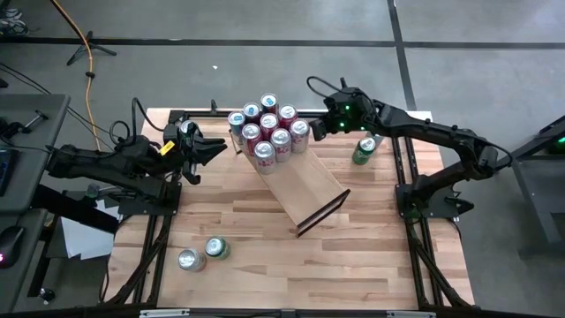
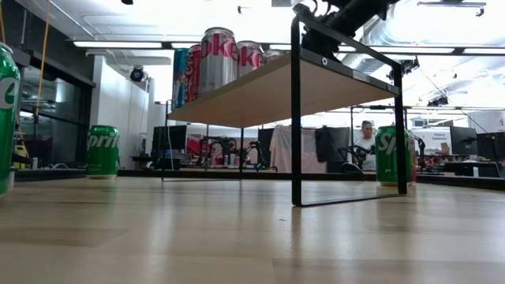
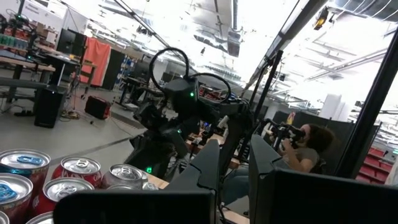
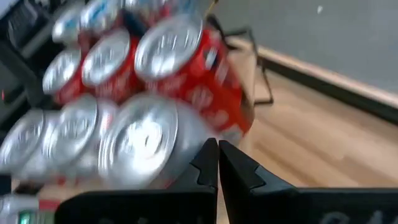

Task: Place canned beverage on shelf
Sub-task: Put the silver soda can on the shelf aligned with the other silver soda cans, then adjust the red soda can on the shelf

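Right gripper (image 1: 320, 126) sits closed just beside the red cans (image 1: 267, 132) clustered on the shelf (image 1: 305, 185), a green can (image 1: 365, 150) near it. Left gripper (image 1: 214, 151), closed, flanks the cluster's other side. Two cans (image 1: 203, 253) stand well apart from both.

From overhead we see even, fairly bright light on the tabletop (image 1: 265, 230), with only a soft shadow beside the shelf (image 1: 305, 187). At table height we look into long ceiling light strips (image 2: 118, 44) that wash out the upper part of the picture and leave the shelf's frame and the far room rather dark, and the near wood shows a pale sheen. In the right wrist view the cans (image 4: 146, 134) are smeared, perhaps by motion, while the left wrist view glares white overhead.
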